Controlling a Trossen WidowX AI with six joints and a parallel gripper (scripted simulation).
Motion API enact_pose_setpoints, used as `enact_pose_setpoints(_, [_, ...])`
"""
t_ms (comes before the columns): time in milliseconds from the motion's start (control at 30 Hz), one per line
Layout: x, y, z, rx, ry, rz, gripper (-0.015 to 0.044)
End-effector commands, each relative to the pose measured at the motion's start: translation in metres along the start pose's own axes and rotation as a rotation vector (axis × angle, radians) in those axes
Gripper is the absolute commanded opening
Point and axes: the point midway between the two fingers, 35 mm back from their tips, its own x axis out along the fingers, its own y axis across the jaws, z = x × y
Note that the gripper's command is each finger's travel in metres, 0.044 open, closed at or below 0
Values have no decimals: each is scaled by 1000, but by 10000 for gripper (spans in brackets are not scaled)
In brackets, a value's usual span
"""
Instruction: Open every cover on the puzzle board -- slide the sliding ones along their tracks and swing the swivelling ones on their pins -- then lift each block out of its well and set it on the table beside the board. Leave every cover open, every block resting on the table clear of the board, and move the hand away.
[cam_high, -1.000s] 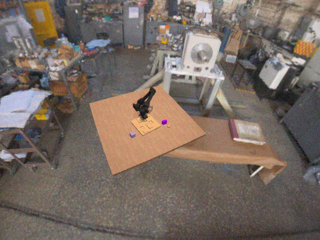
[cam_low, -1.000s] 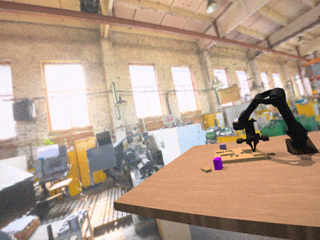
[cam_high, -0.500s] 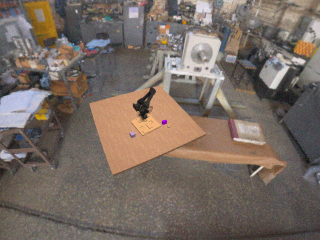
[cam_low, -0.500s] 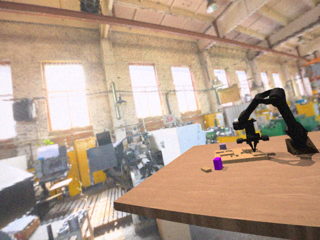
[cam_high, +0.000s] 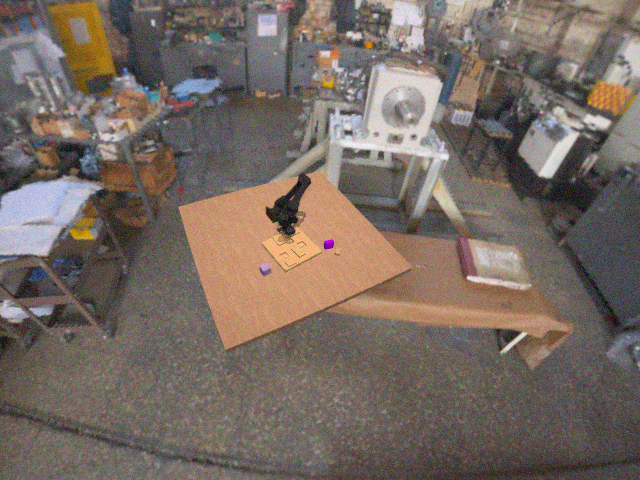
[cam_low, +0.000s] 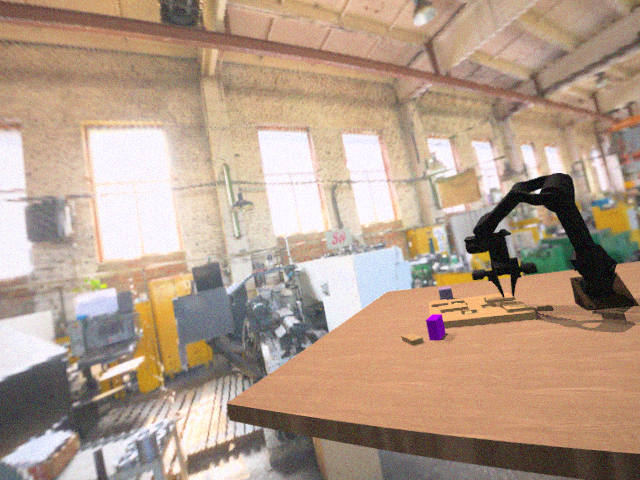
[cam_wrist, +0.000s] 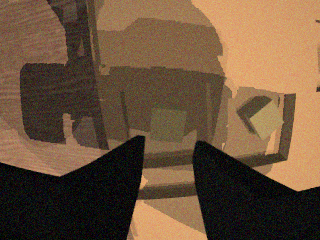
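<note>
fingers of the black gripper (cam_high: 288, 234) (cam_low: 507, 295) (cam_wrist: 169, 142) stand part-spread, empty, above the flat tan puzzle board (cam_high: 276, 250) (cam_low: 491, 319) (cam_wrist: 265, 40); an off-centre descent could jam the small olive square piece (cam_wrist: 167, 125) there. bright purple block (cam_high: 328, 244) (cam_low: 435, 327) rests beside the board.

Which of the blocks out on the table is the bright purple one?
The one beside the small tan piece: the vivid purple block; the other is paler lavender.
</note>
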Motion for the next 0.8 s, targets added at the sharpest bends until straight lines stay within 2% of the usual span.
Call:
enact_pose_setpoints(0, [-24, -1, 1, -11, 12, -9, 144])
enact_pose_setpoints(200, [-37, 1, 2, -13, 13, -9, 144])
enact_pose_setpoints(767, [-19, 0, 2, 79, 13, -10, 144])
